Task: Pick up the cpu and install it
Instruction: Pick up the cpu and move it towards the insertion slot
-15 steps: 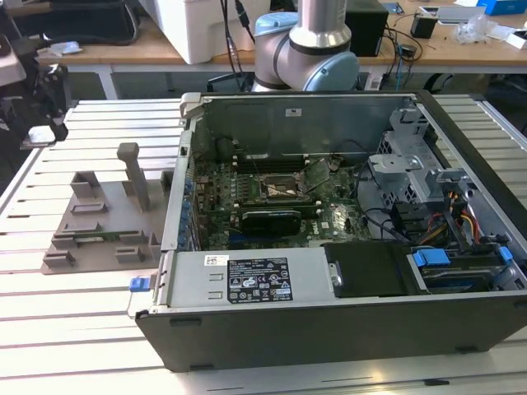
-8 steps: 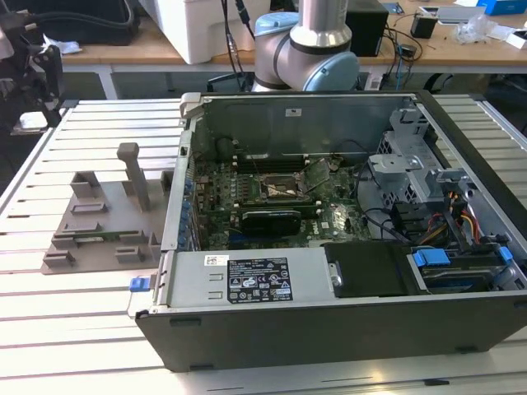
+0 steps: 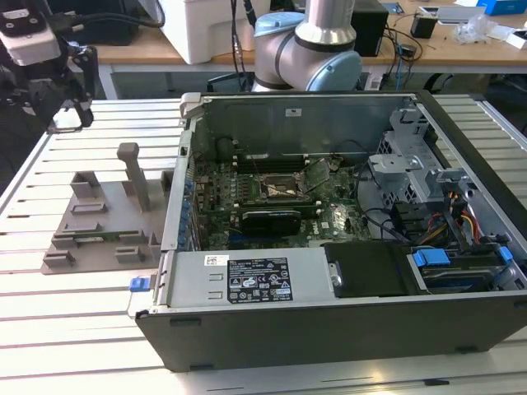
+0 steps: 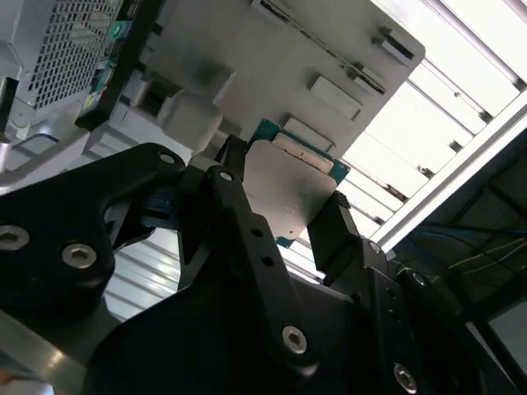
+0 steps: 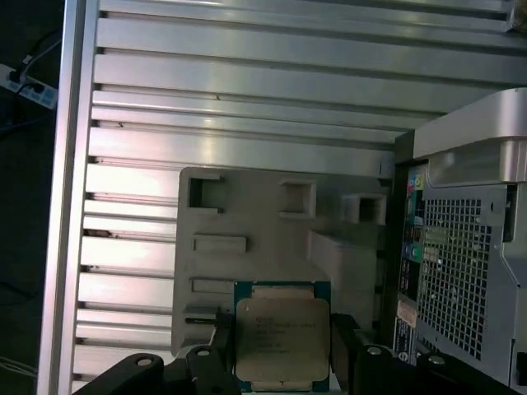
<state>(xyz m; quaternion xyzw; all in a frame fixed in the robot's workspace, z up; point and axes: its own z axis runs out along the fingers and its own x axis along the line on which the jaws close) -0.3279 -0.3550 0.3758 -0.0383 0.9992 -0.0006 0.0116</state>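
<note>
- While the gripper point(image 5: 282, 350) is about half open on the cpu point(image 5: 282, 337), two dark fingers point(image 5: 222, 346) clamp opposite edges and the chip hangs in the air between them. Judgement: carry it level, with a firm grip and edge contact only.
- cpu: flat square with a matte silvery-grey metal plate on a teal-green board.
- holder tray point(image 3: 90, 234): beneath the gripper, well apart. Grey plastic with blocky ribs and pockets, resting on the slatted aluminium table point(image 3: 49, 313).
- computer case point(image 3: 329, 329): off to the gripper's side, well apart. Dark sheet metal, open, with the rectangular socket point(image 3: 278, 189) inside.
</note>
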